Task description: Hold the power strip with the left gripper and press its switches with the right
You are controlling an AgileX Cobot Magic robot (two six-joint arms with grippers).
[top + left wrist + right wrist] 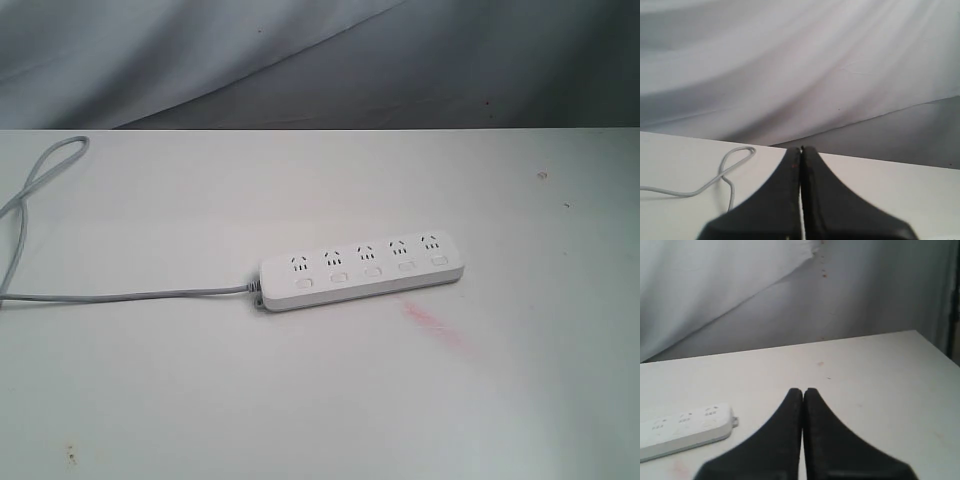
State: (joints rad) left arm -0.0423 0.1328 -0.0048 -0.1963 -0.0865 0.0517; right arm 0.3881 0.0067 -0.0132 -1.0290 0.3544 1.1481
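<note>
Jaws: both pairs pressed together and empty, on the left gripper (pixel 801 150) and the right gripper (pixel 803 391) alike.
Power strip (pixel 363 270): flat on the surface (pixel 300 420), mid-scene, long axis running left to right, switches (pixel 372 271) facing up.
Nearer arm: probably your right, since its wrist view shows the strip's end; the left wrist view shows only the cord (pixel 725 175).
Obstacles: none near it; the cord trails off its left end.

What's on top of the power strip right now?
Nothing rests on the power strip: only its own five sockets and switches show, uncovered. The left gripper and right gripper, both shut, are clear of it. Its underside, flat on the table, is hidden.
</note>
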